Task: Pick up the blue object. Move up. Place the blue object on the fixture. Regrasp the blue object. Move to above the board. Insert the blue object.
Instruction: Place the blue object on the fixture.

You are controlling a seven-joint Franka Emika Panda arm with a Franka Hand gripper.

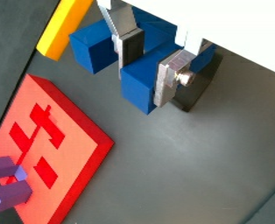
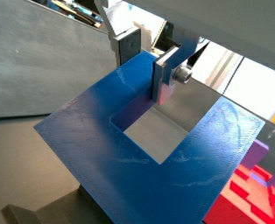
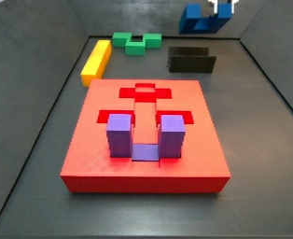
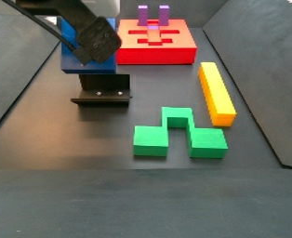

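Above the fixture (image 4: 101,89), we have the gripper (image 1: 154,58) clamped on the blue block (image 1: 137,59), lifted clear of the floor. Both wrist views show a silver finger (image 2: 172,74) on each side of one prong, pads pressed on its flat faces. In a side view the block (image 4: 89,58) hangs well above the fixture, near 10 o'clock of the floor; it doesn't touch yet.

Handling, as we judge it: rigid block, smooth faces with light scuffs in a wrist view, likely light for its bulk. No give, so grip force won't deform it. Smooth faces plus an off-centre hold on one prong mean it could pivot between the pads if bumped. Flat parallel sides are the best place to hold; for the regrasp we'd take it across the bridge or evenly across both prongs, so the open end points up for insertion.

Board (image 3: 143,135) sits mid-floor, well apart from the block. Purple block (image 3: 140,135) already stands in one cutout. Green block (image 4: 176,135) and yellow bar (image 4: 215,91) lie off to 4 o'clock, out of the way.
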